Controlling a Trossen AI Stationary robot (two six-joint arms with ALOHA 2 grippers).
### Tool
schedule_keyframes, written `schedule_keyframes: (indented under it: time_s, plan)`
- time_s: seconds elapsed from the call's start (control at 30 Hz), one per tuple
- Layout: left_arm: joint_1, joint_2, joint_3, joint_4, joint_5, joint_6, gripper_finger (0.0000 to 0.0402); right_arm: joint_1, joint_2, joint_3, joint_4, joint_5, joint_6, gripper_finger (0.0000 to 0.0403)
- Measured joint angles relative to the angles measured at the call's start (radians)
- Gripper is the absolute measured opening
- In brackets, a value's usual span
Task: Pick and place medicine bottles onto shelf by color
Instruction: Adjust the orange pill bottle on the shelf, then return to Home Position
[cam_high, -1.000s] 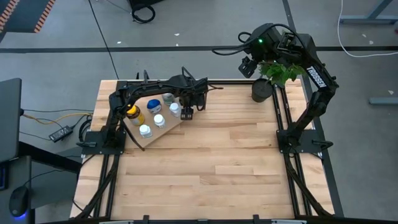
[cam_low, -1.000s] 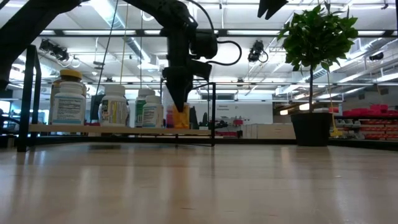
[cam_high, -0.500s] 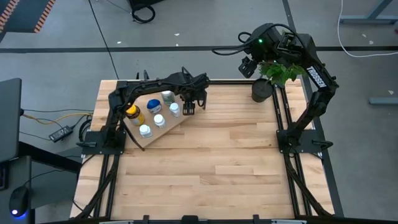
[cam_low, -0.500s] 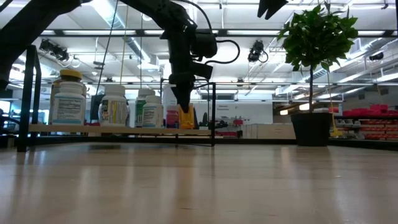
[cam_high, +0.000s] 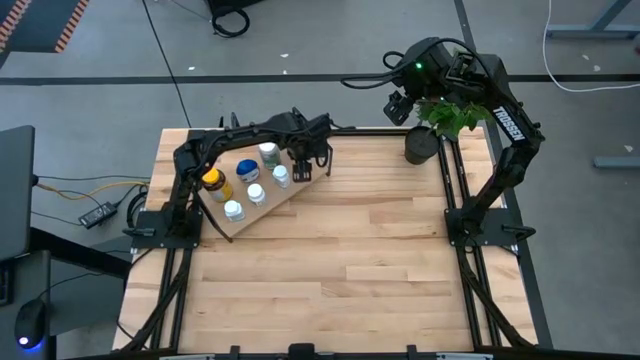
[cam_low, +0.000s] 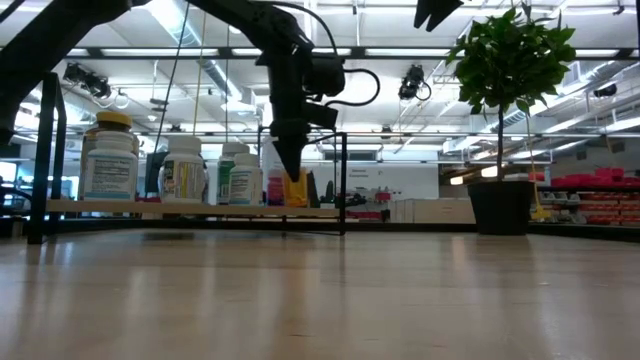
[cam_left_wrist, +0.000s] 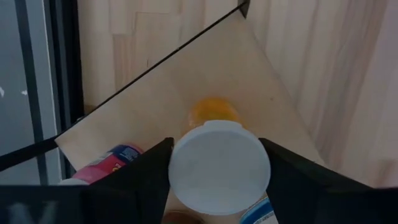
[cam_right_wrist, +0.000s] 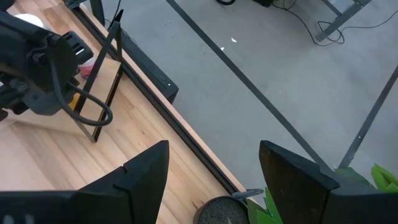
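My left gripper (cam_high: 300, 171) points down over the far right corner of the shelf (cam_high: 238, 224), shut on an orange medicine bottle with a white cap (cam_left_wrist: 219, 168). In the low view the orange bottle (cam_low: 296, 190) hangs under the fingers with its base level with the shelf board (cam_low: 150, 208); whether it touches I cannot tell. On the board stand a yellow-capped amber bottle (cam_high: 212, 181), a blue one (cam_high: 247, 169) and several white-capped ones (cam_high: 255, 193). My right gripper (cam_high: 398, 104) waits open, high over the far right corner. My left gripper pinches the orange bottle by its white cap (cam_left_wrist: 180, 163), one finger on each side of the cap's rim. The fingers come from above, pointing down. The bottle stays upright below them, its orange body (cam_left_wrist: 213, 111) over the shelf's corner.
A black pot (cam_high: 420, 146) with a green plant (cam_low: 512, 60) stands at the table's far right corner, under my right arm. The shelf's black wire frame (cam_low: 343, 180) rises beside the held bottle. Bare wooden tabletop (cam_high: 350, 260) spreads over the near half.
My left gripper has carried the orange bottle a little toward the table's far edge along the shelf's right end, staying shut on it and keeping it upright. The other bottles have kept their places.
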Motion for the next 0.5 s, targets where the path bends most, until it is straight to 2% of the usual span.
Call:
schedule_keyframes:
  time_s: [0.17,0.5]
  plan:
    - [-0.001,-0.001,0.000,0.008,0.001,-0.072,0.0255,0.000,0.000,0.000,0.000,0.000,0.000,0.0257]
    - [-0.003,-0.002,0.041,-0.001,0.000,-0.089,0.0322,0.000,0.000,0.000,0.000,0.000,0.000,0.0257]
